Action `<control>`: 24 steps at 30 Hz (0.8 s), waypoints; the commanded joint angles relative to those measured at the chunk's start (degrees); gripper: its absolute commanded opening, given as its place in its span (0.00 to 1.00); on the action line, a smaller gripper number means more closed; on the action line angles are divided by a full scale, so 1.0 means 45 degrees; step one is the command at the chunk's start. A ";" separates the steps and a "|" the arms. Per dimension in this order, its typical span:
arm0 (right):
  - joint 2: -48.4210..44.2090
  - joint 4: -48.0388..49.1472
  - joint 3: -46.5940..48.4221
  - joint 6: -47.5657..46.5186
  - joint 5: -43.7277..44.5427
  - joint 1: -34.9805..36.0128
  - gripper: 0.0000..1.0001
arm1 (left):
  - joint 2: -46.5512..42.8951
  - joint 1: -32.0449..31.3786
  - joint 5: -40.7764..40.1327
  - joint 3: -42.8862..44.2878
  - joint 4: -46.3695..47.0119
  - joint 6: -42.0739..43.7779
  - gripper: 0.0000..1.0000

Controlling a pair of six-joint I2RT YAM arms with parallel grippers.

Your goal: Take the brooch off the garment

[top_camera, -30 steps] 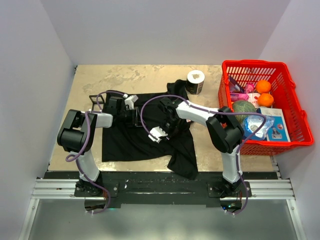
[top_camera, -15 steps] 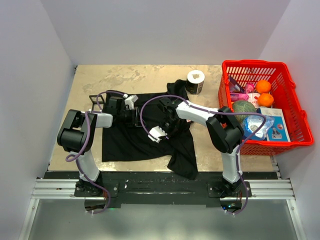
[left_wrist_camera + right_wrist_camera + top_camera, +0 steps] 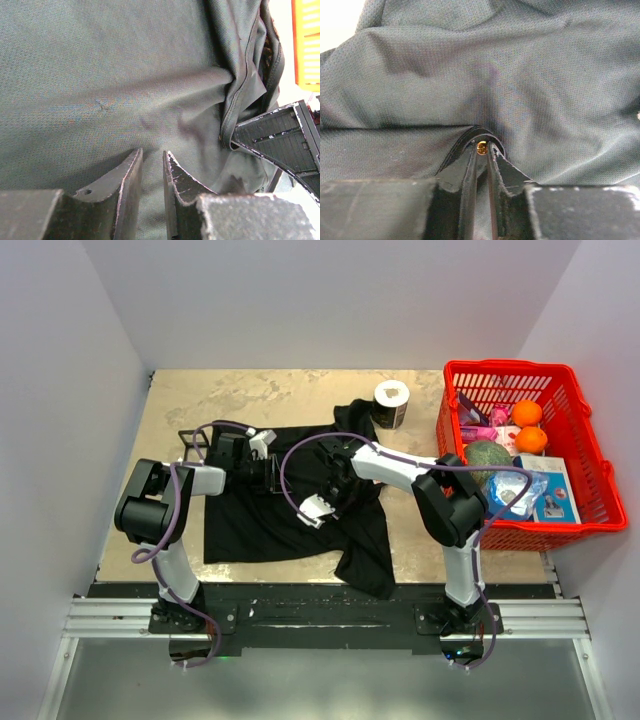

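Note:
The garment [image 3: 250, 525], a black T-shirt, lies spread on the table between the two arms. In the right wrist view the brooch [image 3: 481, 147] shows as a small golden bead under a raised seam of the cloth [image 3: 420, 75]. My right gripper [image 3: 481, 149] has its fingertips [image 3: 471, 157] closed against both sides of the bead. From above, that gripper [image 3: 337, 482] sits near the shirt's middle. My left gripper [image 3: 152, 153] lies low on the cloth [image 3: 100, 60] to the left, its narrow gap empty. It is also visible from above [image 3: 278, 475].
A red basket [image 3: 600, 502] holding oranges [image 3: 527, 412] and packets stands at the right. A white roll [image 3: 391, 403] stands behind the shirt's upper edge. A black square frame [image 3: 193, 440] lies at the left, behind my left arm.
My right gripper's jaws have narrowed onto the brooch. Both arms and the shirt have hardly shifted.

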 commanded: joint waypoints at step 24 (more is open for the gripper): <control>-0.1930 0.2542 -0.1492 0.4274 -0.0718 -0.0417 0.00 | -0.0566 0.0115 0.1100 -0.0267 0.1307 -0.0163 0.28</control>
